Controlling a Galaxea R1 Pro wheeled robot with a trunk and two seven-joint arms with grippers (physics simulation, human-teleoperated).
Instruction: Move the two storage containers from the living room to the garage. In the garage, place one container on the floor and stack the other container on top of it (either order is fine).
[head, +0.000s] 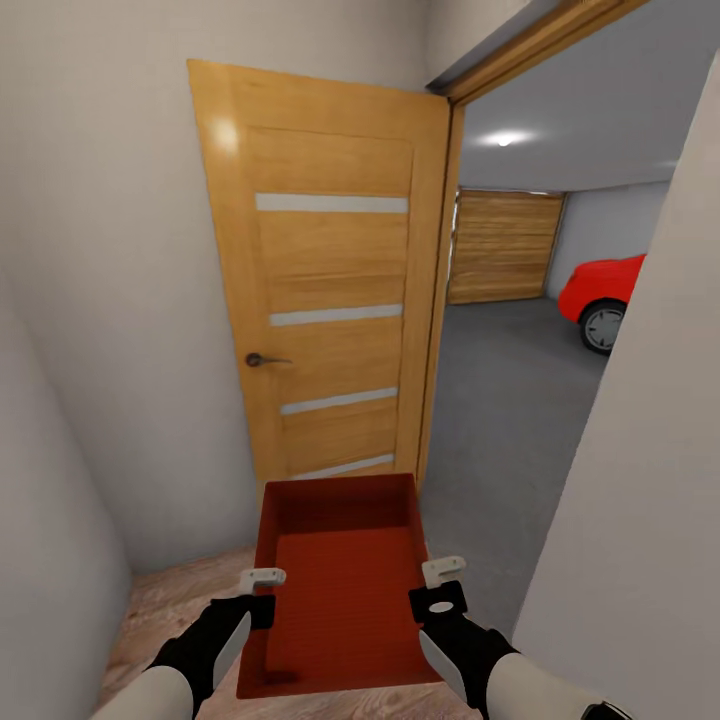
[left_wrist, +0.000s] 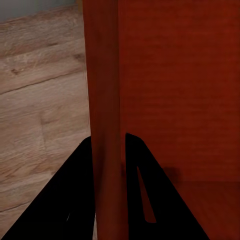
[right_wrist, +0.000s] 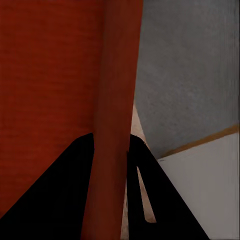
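Observation:
I carry one orange-red storage container (head: 340, 585) level in front of me, held by both side walls. My left gripper (head: 262, 592) is shut on its left wall (left_wrist: 105, 125), and my right gripper (head: 440, 588) is shut on its right wall (right_wrist: 115, 125). The bin is lidless and looks empty. Through the doorway ahead lies the garage, with its dark grey concrete floor (head: 510, 400) and the front of a red car (head: 605, 295). Under me is light wood plank flooring (left_wrist: 40, 100).
An open wooden door (head: 330, 280) with glass strips and a dark handle stands ahead on the left. A white wall (head: 640, 500) flanks the doorway on the right, another wall on the left. A wooden garage door (head: 505, 245) closes the far end.

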